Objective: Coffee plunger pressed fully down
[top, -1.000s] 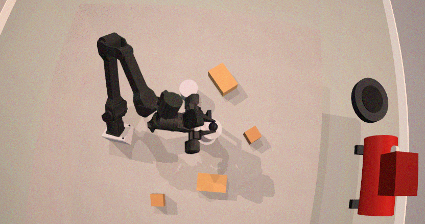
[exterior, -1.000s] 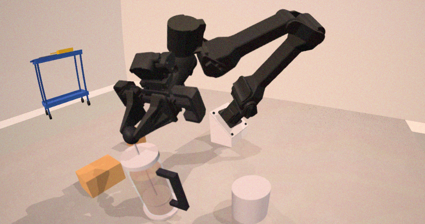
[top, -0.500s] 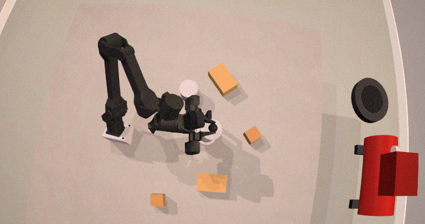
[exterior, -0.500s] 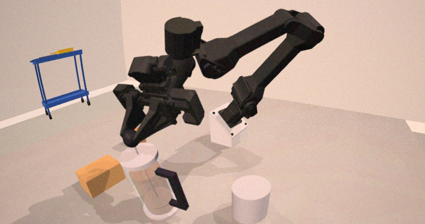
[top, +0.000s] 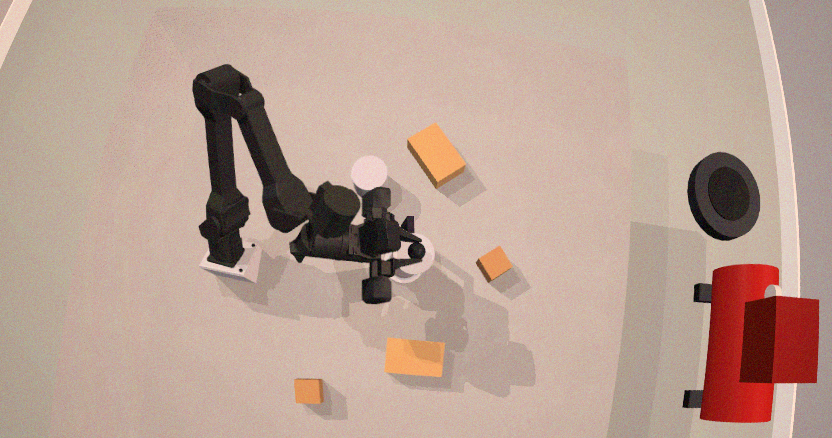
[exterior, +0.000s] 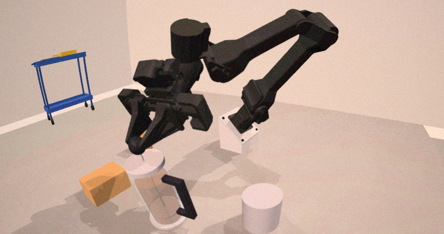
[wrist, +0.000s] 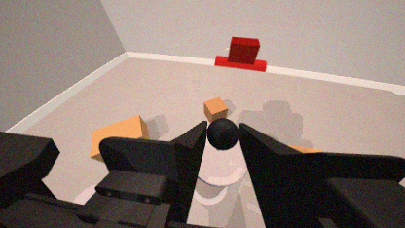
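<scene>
Plunger knob [wrist: 223, 133] is clamped in the end effector [wrist: 222, 135] just above the press lid [exterior: 143, 163].

Arm folded at elbow, forearm reaching down over press. Hand [exterior: 136, 145] pointing steeply down, fingers clamped on black plunger knob [wrist: 223, 134], knob just above press lid [exterior: 144, 164].

My top view straight down over the gripper [top: 414, 251], exterior view low and close, facing the fingers and arm behind, wrist view riding just behind the gripper [wrist: 223, 134], all sharing the plunger knob [exterior: 135, 147].
</scene>
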Robot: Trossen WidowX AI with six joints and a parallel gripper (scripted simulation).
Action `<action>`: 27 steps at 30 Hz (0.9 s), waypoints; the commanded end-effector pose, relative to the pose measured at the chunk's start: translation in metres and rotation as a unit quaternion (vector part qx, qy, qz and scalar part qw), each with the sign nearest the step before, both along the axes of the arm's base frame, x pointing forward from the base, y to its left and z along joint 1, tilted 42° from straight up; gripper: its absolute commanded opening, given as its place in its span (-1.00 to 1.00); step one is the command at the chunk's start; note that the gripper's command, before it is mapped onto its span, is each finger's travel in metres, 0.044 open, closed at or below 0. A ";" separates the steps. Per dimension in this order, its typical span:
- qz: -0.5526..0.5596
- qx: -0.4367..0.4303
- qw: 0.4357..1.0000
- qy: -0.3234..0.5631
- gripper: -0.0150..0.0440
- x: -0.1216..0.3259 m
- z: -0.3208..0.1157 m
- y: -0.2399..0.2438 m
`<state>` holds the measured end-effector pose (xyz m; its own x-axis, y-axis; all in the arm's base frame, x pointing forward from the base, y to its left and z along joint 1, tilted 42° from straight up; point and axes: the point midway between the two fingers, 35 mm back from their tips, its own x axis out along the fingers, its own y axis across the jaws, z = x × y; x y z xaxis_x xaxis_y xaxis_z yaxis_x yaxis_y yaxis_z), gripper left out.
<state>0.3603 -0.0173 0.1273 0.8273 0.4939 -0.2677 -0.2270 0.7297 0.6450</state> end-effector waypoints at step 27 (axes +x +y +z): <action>0.000 0.000 1.000 0.000 1.00 0.000 0.000 0.000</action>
<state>0.3602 -0.0171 0.1277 0.8266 0.4965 -0.2650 -0.2295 0.7273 0.6468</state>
